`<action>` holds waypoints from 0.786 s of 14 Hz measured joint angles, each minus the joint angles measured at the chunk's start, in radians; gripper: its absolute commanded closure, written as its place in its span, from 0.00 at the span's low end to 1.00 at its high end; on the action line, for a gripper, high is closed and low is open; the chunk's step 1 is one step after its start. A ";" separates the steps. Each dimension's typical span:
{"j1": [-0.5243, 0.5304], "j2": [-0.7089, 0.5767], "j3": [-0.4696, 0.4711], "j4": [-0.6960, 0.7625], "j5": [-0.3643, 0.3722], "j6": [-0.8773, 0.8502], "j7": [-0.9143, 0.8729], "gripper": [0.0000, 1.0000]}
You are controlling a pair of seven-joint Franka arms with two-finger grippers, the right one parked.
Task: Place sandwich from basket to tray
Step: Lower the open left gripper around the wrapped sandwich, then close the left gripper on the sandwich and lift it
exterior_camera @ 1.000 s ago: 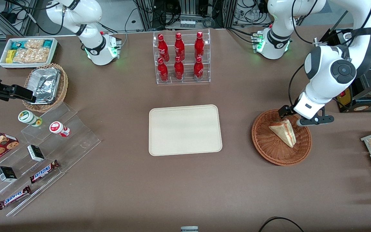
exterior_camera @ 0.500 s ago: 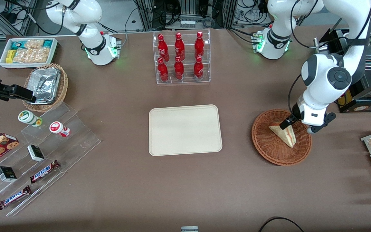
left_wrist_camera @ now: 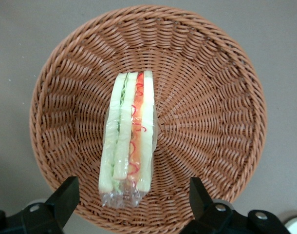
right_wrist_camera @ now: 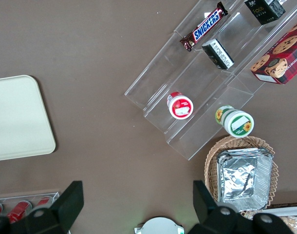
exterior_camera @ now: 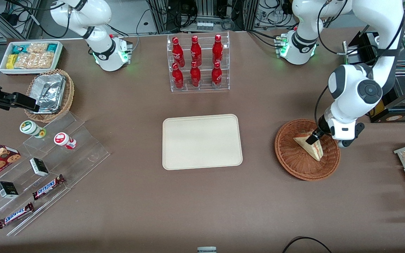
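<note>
Front view: gripper (exterior_camera: 317, 137) hanging over the basket (exterior_camera: 295, 165), just above the sandwich (exterior_camera: 311, 147); tray (exterior_camera: 201, 141) lying well apart, toward the table's middle.

Left wrist view: fingers (left_wrist_camera: 65, 195) standing wide open, holding nothing, still above the sandwich (left_wrist_camera: 128, 141) on edge in the basket (left_wrist_camera: 212, 112).

Risk, as I judge it: slick wrap slipping or wedge tipping if the pinch lands off-centre.

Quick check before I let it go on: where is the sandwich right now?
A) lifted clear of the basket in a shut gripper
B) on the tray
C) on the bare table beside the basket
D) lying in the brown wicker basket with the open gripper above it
D: the sandwich lies in the basket, and the gripper is still above it, not yet closed; the tray holds nothing.
</note>
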 measured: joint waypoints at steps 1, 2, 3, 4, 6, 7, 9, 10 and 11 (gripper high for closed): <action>0.000 0.015 0.000 0.000 0.000 0.007 -0.005 0.00; 0.000 0.029 0.000 0.000 0.000 0.014 -0.007 0.00; 0.000 0.041 0.000 0.000 0.000 0.019 -0.008 0.00; 0.000 0.051 0.000 0.000 -0.001 0.022 -0.009 0.00; 0.000 0.067 0.000 0.000 -0.001 0.038 -0.009 0.00; 0.000 0.074 0.000 0.000 -0.001 0.044 -0.010 0.09; 0.000 0.084 0.000 0.000 -0.001 0.050 -0.011 0.58; 0.000 0.087 0.000 0.000 -0.001 0.051 -0.012 0.76; 0.000 0.090 0.000 0.000 -0.001 0.051 -0.013 0.93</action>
